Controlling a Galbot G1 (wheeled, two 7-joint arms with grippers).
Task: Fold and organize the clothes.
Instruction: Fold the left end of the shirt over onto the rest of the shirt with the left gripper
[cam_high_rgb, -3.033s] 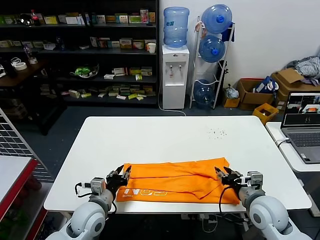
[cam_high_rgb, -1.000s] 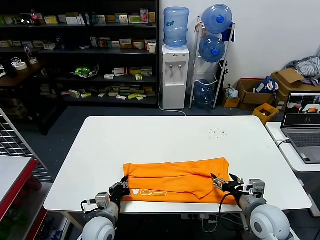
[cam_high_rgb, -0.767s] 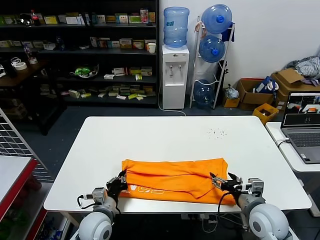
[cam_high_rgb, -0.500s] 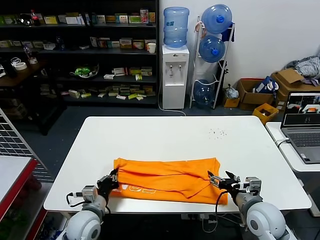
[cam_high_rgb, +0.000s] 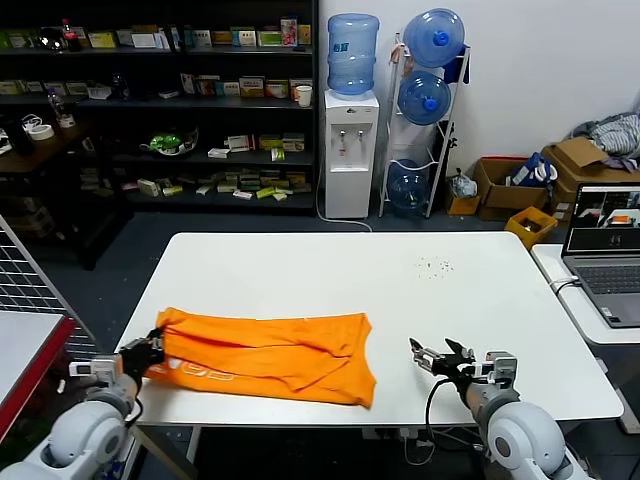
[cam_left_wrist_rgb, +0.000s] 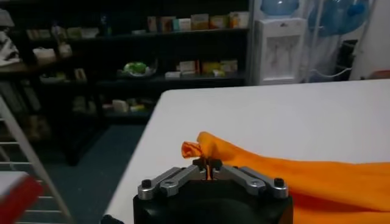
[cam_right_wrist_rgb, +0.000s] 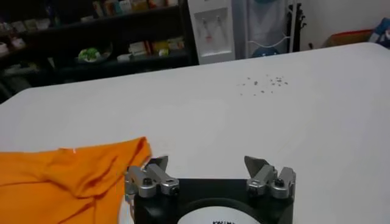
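Seen from the head camera, the orange T-shirt lies folded into a long, rumpled band on the white surface, over toward the robot's left near the front edge, with white lettering showing along its near side. The left gripper sits at the surface's left front corner, clamped on the shirt's left end. The right gripper rests near the front edge, well apart from the shirt's right end, its jaws spread wide and holding nothing.

From the left wrist, the left gripper pinches a bunched orange fold, and the T-shirt trails away across the surface.

From the right wrist, the right gripper stands open over the bare surface; the T-shirt lies off to one side, not touching it.
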